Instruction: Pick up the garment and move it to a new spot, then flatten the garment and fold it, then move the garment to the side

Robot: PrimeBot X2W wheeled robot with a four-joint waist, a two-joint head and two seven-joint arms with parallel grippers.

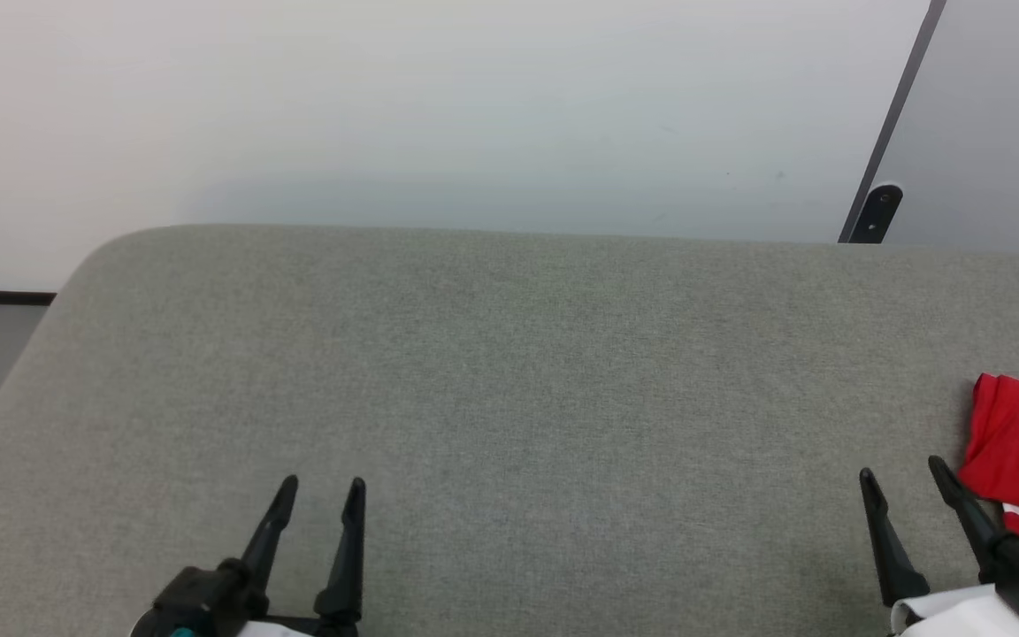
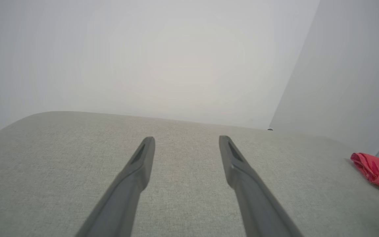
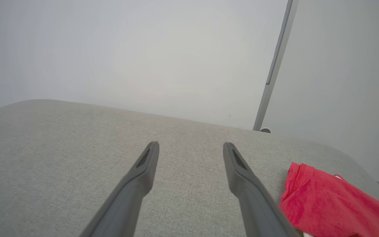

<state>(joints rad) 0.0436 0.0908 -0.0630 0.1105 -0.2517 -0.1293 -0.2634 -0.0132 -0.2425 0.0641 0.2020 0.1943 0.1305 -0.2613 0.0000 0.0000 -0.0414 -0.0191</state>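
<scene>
In the head view you have two hands and one garment. Your left hand [image 1: 323,484] sits at the lower left with its two dark fingers spread apart and nothing between them. It hangs over bare grey fabric on the table [image 1: 509,354]. Your right hand [image 1: 900,469] sits at the lower right, also released, with its two fingers parted and empty. The single red garment [image 1: 1018,447] lies loosely folded at the right edge of the table and is partly cut off by the frame. A white band shows at its near end, and it lies just beside the right hand's outer finger. They do not touch. Behind the table stands a pale wall [image 1: 474,106], with one slanting dark strip [image 1: 894,115] at the upper right.

In the left wrist view, the left hand [image 2: 187,139] shows both fingers wide apart over the table [image 2: 61,158], gripping nothing. The garment [image 2: 377,169] is a small red folded shape far to the right, well apart from this hand.

In the right wrist view, the right hand [image 3: 191,145] is spread open and empty above the table [image 3: 61,148]. The garment [image 3: 324,204] lies folded at the lower right, close beside the right-side finger.
</scene>
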